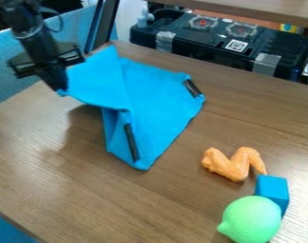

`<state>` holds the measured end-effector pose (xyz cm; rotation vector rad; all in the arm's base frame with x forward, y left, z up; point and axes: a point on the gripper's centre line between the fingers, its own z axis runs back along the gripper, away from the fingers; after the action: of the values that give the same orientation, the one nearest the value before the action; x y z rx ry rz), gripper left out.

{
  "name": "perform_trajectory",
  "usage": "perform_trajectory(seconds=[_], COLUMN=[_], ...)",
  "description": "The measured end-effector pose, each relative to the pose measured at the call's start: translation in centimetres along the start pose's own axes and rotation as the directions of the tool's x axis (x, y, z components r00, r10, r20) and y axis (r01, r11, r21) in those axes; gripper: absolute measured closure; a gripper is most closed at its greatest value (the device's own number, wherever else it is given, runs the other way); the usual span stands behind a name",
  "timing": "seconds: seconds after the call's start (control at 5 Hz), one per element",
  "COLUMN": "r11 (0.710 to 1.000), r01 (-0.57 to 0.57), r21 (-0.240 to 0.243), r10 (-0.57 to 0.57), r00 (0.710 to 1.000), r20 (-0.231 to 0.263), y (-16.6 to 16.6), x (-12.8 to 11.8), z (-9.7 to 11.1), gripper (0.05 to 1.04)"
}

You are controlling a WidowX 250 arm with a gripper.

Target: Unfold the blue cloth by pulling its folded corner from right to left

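Nearest, at the lower right of the bench point(163, 199), a green lemon-shaped toy point(250, 220) is seen with its pointed tip turned to the left. The right part of its upper edge is overlapped in view with a blue block point(273, 190), which is placed just behind it. Farther back and to the left, an orange toy chicken wing point(233, 163) is laid in a bent shape, its right end close to the block. Well apart from these, left of the middle, a bright blue cloth point(150, 102) is spread partly over the bench, with folds running down it. One black strip point(131, 142) is set along its near left part and another black strip point(193, 88) at its right corner. The left corner of the cloth is pinched by the end effector point(61, 88) and held above the bench, and a shadow is cast below. The black arm point(31, 31) is seen at the upper left, before a blue partition point(10, 57). Beyond the far edge, a black case point(214, 45) with two round fittings and grey tape is placed.
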<state>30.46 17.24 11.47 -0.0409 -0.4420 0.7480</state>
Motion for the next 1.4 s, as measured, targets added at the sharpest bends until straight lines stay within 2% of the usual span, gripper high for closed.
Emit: perform_trajectory(seconds=[0.2,0.6,0.8,1.4], r11=[1.0,0.999,0.999,0.995], r01=[0.0,-0.026,-0.018,0.033], r21=[0.009,0.033,0.048,0.099], r10=[0.0,0.027,0.02,-0.026], r00=[1.0,0.998,1.0,0.997], r20=[0.004,-0.047,-0.022,-0.074], y=[2.0,5.4,6.6,9.7], x=[0.3,-0.2,0.0,-0.9], z=[1.1,1.7,2.7,2.8], gripper=[1.03,1.03,1.03,1.03])
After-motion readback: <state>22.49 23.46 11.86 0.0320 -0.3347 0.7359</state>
